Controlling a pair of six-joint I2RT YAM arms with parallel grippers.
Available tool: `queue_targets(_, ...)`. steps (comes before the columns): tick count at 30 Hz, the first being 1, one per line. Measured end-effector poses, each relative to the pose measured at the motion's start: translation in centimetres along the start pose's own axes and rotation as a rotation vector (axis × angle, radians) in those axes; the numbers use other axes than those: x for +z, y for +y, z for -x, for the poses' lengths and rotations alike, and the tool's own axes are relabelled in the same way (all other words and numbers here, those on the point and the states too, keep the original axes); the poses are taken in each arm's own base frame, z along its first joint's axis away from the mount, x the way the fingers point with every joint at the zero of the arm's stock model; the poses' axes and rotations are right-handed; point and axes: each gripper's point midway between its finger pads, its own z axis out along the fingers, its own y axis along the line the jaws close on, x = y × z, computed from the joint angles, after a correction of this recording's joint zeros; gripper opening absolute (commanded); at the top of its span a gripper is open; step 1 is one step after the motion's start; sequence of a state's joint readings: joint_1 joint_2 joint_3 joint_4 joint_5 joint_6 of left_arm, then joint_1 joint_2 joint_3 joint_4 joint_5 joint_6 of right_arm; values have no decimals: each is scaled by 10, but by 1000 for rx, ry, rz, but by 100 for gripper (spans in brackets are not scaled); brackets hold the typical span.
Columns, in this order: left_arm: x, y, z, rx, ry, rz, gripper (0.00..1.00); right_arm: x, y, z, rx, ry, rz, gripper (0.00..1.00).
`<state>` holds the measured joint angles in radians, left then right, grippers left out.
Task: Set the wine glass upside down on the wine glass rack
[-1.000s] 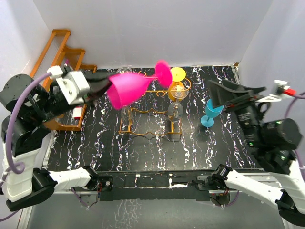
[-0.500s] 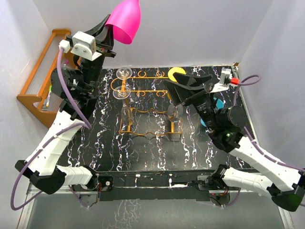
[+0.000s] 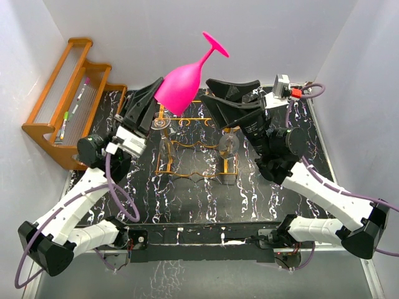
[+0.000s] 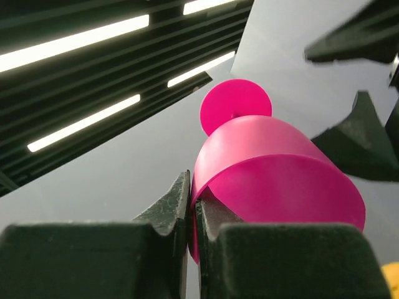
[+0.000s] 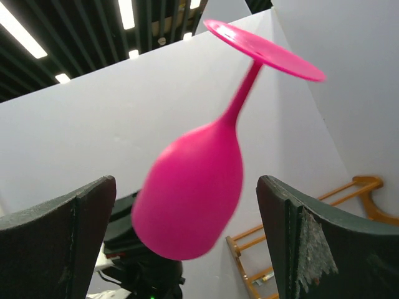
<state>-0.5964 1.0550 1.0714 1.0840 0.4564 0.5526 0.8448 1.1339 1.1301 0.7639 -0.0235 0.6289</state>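
The pink wine glass (image 3: 179, 87) is tilted in the air above the back of the orange-gold wire rack (image 3: 194, 147), its foot (image 3: 216, 44) pointing up and right. My left gripper (image 3: 149, 104) is shut on the bowl's rim; in the left wrist view (image 4: 192, 205) the rim wall (image 4: 274, 180) sits between the pinched fingers. My right gripper (image 3: 207, 91) is open just right of the bowl. In the right wrist view (image 5: 186, 182) the blurred glass (image 5: 193, 199) hangs between the wide-apart fingers; contact cannot be told.
Clear glasses hang upside down on the rack (image 3: 229, 144) (image 3: 163, 123). A brown wooden stepped rack (image 3: 65, 106) holding pens stands at the far left, also in the right wrist view (image 5: 349, 199). White walls enclose the black marbled table (image 3: 206, 199).
My left arm turned the pink glass above the rack, foot now up. My right arm moved left, its open fingers now beside the bowl.
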Motion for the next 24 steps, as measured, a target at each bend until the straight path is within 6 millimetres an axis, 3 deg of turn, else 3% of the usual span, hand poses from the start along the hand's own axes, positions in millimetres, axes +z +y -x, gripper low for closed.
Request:
queue_targets(3, -21, -4, -11, 109, 16, -17, 0, -6, 5, -4, 41, -2, 37, 100)
queue_targets(6, -37, 10, -9, 210, 38, 7, 0, -12, 4, -16, 80, 27, 46, 99)
queue_targets(11, -67, 41, 30, 394, 13, 72, 0, -18, 3, -34, 145, 72, 75, 96)
queue_targets(17, -94, 57, 86, 554, -51, 124, 0, -20, 3, -66, 197, 166, 113, 95)
queue_targets(21, -112, 59, 98, 601, -42, 145, 0, -14, 13, -78, 216, 212, 138, 93)
queue_targets(24, -124, 56, 98, 605, -26, 149, 0, -5, 37, -83, 236, 231, 196, 93)
